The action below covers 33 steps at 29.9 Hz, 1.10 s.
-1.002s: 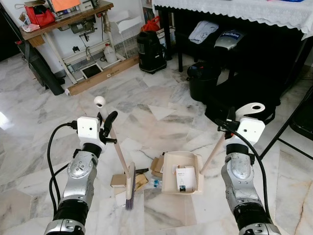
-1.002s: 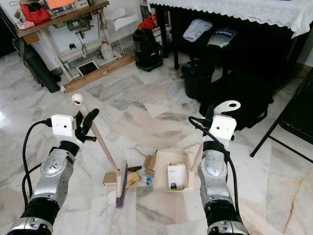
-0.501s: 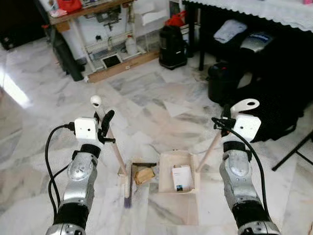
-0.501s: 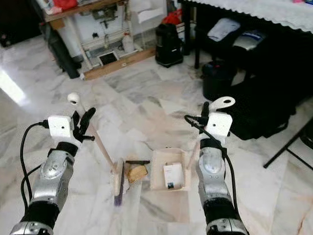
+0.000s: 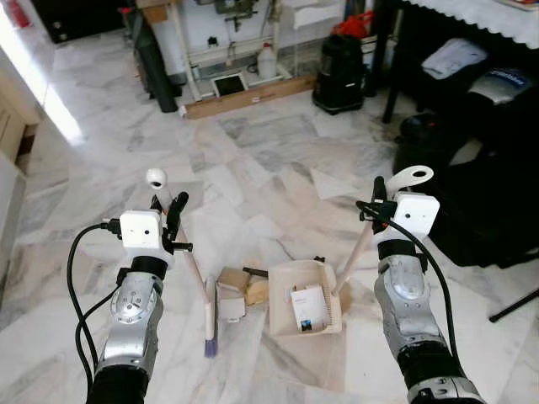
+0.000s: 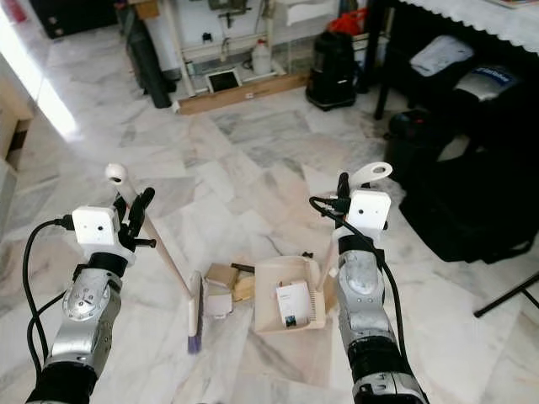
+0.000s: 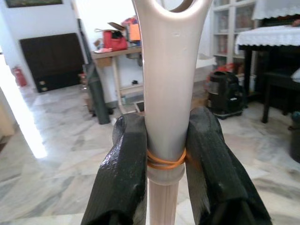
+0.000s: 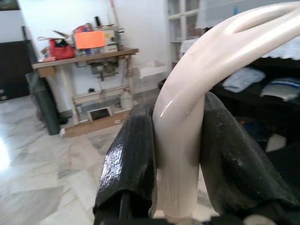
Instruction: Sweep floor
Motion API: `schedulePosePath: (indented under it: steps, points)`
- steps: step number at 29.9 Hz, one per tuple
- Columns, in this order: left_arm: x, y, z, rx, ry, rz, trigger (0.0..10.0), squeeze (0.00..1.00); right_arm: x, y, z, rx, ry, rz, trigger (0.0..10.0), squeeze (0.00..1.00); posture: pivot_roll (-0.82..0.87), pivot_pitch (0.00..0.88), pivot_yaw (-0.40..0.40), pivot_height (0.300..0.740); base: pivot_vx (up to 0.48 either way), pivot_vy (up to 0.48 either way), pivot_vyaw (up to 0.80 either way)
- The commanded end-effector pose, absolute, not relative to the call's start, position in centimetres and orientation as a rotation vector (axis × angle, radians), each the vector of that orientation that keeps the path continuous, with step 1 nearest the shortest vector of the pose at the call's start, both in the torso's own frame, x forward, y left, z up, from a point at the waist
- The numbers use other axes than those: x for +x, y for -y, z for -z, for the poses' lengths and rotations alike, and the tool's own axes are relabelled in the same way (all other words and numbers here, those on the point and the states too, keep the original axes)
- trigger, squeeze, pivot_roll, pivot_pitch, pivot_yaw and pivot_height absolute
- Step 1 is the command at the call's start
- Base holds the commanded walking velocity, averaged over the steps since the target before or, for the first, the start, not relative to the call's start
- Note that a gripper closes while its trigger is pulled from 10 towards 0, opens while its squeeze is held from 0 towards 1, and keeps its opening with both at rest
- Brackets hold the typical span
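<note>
My left gripper (image 5: 171,215) is shut on the cream broom handle (image 7: 167,117) near its looped top. The handle slopes down to the broom head (image 5: 210,318), which stands on the marble floor with purple bristles. Right of it lie cardboard scraps (image 5: 232,290) and a pale box. My right gripper (image 5: 378,195) is shut on the dustpan handle (image 8: 187,136), which runs down to the beige dustpan (image 5: 305,297). A white card (image 5: 309,306) lies inside the pan. The scraps sit between the broom head and the pan's left side.
A black vacuum (image 5: 339,62) and a wooden board (image 5: 248,96) stand at the back. Black bags (image 5: 480,194) and a dark table with a white cloth fill the right. A workbench frame (image 5: 219,42) is behind. A dark chair leg (image 5: 514,305) crosses the floor at right.
The camera has swung, shifting the whole scene. The broom head sits closer to the scraps, which are bunched nearer the dustpan. Both grippers keep their holds.
</note>
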<state>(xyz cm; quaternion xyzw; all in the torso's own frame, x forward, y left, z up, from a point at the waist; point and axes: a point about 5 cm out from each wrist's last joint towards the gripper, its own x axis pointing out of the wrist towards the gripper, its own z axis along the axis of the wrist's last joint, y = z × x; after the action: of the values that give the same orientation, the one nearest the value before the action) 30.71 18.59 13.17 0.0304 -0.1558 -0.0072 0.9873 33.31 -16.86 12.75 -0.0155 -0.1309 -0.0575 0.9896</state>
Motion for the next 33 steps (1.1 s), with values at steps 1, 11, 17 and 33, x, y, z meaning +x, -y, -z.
schedulePosePath:
  steps: [1,11,17,33]
  points:
    - [30.5,-18.6,-14.4,0.078,0.366,0.010,10.0,0.00,33.6,16.4,-14.6,-0.022,0.342,0.097,10.0,0.00,-0.01,0.056,0.040,0.740,0.000,0.000,0.80]
    - [30.2,-18.1,-14.2,0.073,0.357,0.016,10.0,0.00,33.5,16.5,-14.7,-0.021,0.345,0.098,10.0,0.00,-0.03,0.045,0.037,0.740,0.000,0.000,0.80]
    - [29.9,-18.3,-13.9,0.084,0.341,0.017,10.0,0.00,33.2,16.3,-14.4,-0.013,0.341,0.102,10.0,0.00,-0.03,0.033,0.046,0.740,0.000,0.000,0.80]
    - [30.2,-18.0,-13.4,0.075,0.312,0.030,10.0,0.00,33.1,16.3,-14.3,-0.014,0.338,0.112,10.0,0.00,-0.11,0.021,0.057,0.740,0.000,0.000,0.80]
